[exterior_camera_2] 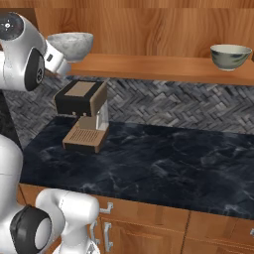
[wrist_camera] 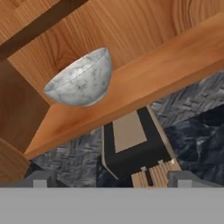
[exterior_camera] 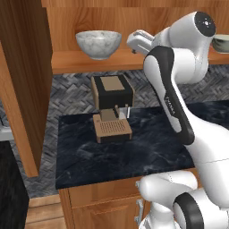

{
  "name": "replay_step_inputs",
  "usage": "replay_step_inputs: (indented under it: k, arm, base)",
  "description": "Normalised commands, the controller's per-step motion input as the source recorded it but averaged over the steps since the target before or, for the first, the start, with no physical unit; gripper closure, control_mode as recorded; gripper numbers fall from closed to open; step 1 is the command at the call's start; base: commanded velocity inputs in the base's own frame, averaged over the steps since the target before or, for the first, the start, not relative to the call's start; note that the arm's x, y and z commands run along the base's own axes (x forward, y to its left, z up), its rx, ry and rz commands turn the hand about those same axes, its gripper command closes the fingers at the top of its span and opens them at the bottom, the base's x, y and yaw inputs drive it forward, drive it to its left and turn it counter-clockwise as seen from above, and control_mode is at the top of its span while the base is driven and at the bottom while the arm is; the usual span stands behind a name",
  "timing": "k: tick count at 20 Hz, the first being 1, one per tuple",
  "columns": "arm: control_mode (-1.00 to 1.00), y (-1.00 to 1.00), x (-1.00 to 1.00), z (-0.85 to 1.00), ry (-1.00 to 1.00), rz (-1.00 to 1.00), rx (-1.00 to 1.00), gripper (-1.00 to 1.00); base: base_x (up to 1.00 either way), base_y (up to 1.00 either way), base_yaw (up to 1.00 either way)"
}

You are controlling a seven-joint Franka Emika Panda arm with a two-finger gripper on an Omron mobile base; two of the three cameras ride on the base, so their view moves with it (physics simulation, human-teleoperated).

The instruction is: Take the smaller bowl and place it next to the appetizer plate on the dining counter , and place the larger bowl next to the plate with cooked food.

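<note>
Wooden shelf point(exterior_camera: 85, 67) runs along the wall above a herringbone grey backsplash and a black marbled wall counter point(exterior_camera_2: 163, 163); wood cabinets below. You are parked facing it.

Larger bowl point(exterior_camera: 98, 43): deep, round, white-grey stone marbling, standing upright on the shelf toward its left end. Smaller bowl point(exterior_camera_2: 230, 55): greenish-cream, darker rim, upright on the same shelf, well apart to the right.

Claw point(wrist_camera: 109, 180): released, jaws spread wide, nothing between them. In the left base view the hand sits at shelf height just right of the larger bowl, apart from it. In the hand view that bowl lies ahead and off to the left of the fingertips point(wrist_camera: 41, 178).

Judgement: the larger bowl is much the nearer. Round, so no long axis; a rim pinch looks likeliest.

Coffee machine point(exterior_camera: 112, 107), black and tan, boxy, stands on the counter below the shelf, under the hand.
</note>
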Motion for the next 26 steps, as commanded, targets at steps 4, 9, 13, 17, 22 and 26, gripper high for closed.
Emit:
replay_step_inputs:
  k: [4, 9, 13, 17, 22, 26]
  arm:
    - [-1.00, 0.24, 0.26, 0.18, -0.05, 0.00, 0.06, -1.00]
    - [-1.00, 0.03, 0.56, 0.01, 0.00, 0.00, 0.13, -1.00]
    - [-1.00, 0.04, 0.68, 0.00, 0.00, -0.04, 0.09, -1.00]
    - [-1.00, 0.13, 0.69, 0.00, 0.01, -0.09, 0.03, -1.00]
    - [-1.00, 0.22, 0.59, 0.00, 0.01, -0.11, 0.00, -1.00]
    - [-1.00, 0.48, 0.67, 0.00, 0.17, 0.00, 0.00, -1.00]
  base:
    - [0.00, 0.00, 0.00]
    - [0.00, 0.00, 0.00]
    - [0.00, 0.00, 0.00]
    - [0.00, 0.00, 0.00]
    - [0.00, 0.00, 0.00]
    - [0.00, 0.00, 0.00]
